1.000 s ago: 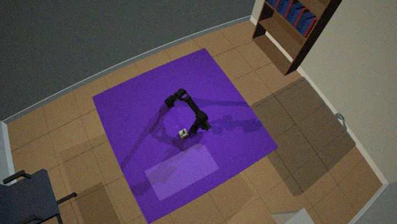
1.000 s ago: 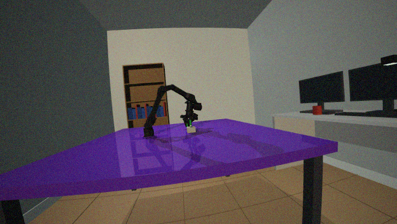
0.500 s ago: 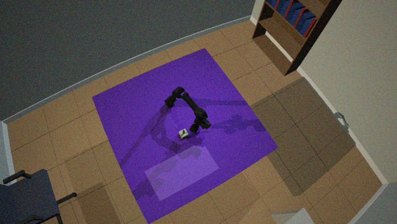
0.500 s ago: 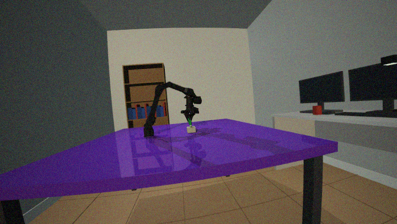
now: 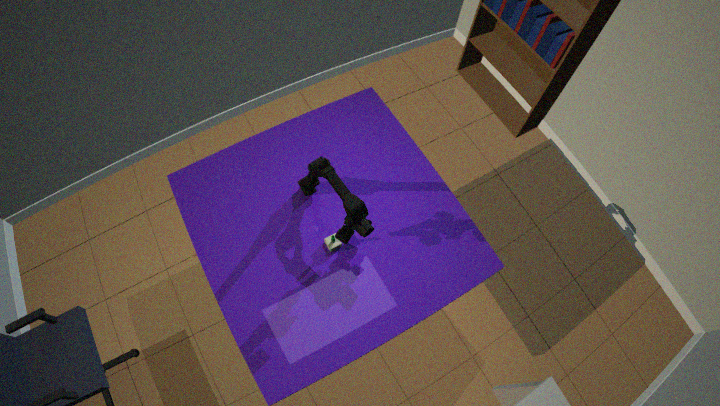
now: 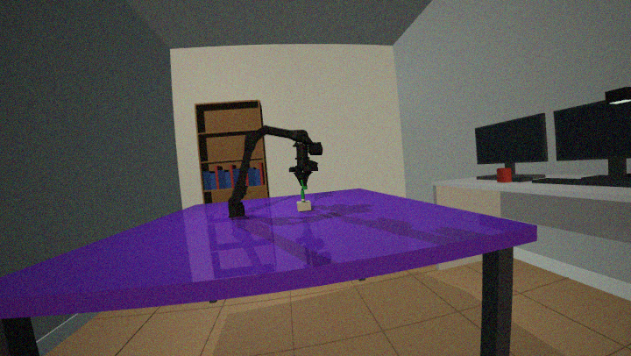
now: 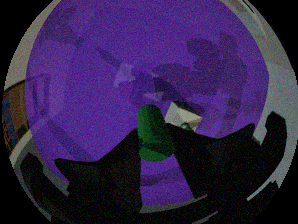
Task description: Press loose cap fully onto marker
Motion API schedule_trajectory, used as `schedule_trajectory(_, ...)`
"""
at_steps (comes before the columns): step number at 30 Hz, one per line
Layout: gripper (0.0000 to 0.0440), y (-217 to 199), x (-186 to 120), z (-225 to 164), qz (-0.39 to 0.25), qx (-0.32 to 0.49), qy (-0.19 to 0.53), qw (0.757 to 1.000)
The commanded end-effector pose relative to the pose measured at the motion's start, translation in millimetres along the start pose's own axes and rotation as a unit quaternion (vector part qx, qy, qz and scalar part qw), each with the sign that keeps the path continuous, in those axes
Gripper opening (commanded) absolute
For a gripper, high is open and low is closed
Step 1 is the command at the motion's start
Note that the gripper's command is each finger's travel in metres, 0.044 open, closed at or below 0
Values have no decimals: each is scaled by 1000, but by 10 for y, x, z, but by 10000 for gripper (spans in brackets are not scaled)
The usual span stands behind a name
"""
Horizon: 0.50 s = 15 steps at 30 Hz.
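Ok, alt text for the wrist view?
A green cap is held in the black pincer above a purple table. Just beyond it, toward the right, sits the pale holder block, with the marker's green tip partly visible.

Black metal-look gripper (image 5: 342, 239) (image 6: 301, 181) (image 7: 152, 130), with green cylindrical cap (image 6: 303, 187) (image 7: 151, 131): raised toward 12 o'clock, exterior view; shifted toward 9 o'clock, top view.
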<state>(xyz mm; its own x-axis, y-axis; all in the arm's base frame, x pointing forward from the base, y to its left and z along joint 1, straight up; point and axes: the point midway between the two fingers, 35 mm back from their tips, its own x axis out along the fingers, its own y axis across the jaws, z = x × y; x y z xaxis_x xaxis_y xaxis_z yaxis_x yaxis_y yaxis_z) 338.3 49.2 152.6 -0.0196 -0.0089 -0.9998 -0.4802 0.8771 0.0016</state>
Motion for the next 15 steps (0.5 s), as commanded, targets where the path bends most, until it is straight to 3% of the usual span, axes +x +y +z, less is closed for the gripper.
schedule_trajectory(1,49,-74,-105,-64,3,5,-5,1000)
schedule_trajectory(15,26,-486,-269,-416,8,45,5,999)
